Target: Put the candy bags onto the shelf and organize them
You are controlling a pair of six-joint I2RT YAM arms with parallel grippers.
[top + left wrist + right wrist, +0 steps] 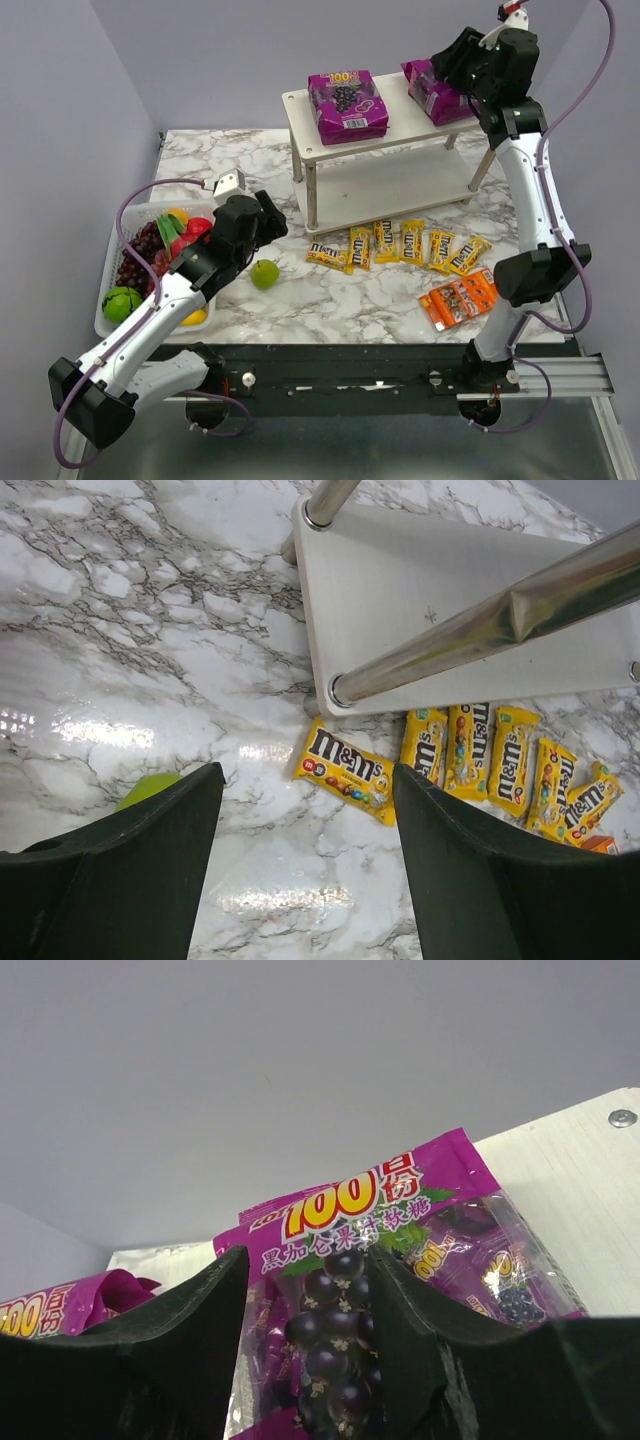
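Two arms: left pincer [305, 810] gapes wide near green fruit [264, 273], right pincer [308, 1260] straddles purple pouch [330, 1210], grip unclear.

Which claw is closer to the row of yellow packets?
Left. The left gripper hovers just left of the yellow packets; the right gripper is up at a purple bag on the shelf top.

Overhead we see the whole worktop [330, 300]; left wrist looks down on its packets [345, 770], right wrist nears a pouch [400, 1200].
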